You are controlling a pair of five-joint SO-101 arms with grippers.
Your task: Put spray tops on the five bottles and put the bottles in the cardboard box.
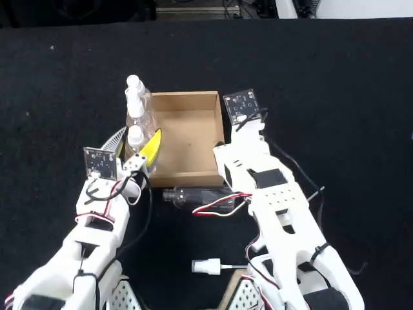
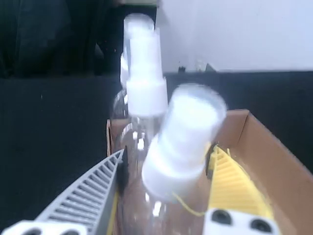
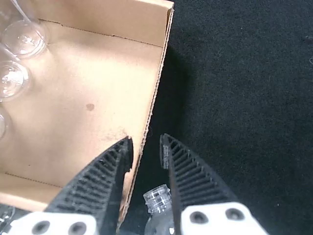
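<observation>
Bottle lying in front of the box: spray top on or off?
Off. The bottle has a bare threaded neck; a loose spray top lies apart.

Black-covered table: cardboard box is set mid-table. One uncapped bottle is laid on its side just beside the box's near wall. A loose spray top is left apart, toward the near edge.

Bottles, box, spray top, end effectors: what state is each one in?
Cardboard box: open, upright.
Held bottle: capped, gripped by left end effector.
Two rear bottles: capped, standing in box.
Fourth bottle: uncapped, lying on table.
Loose spray top: lying on table.
Right end effector: mostly closed.
</observation>
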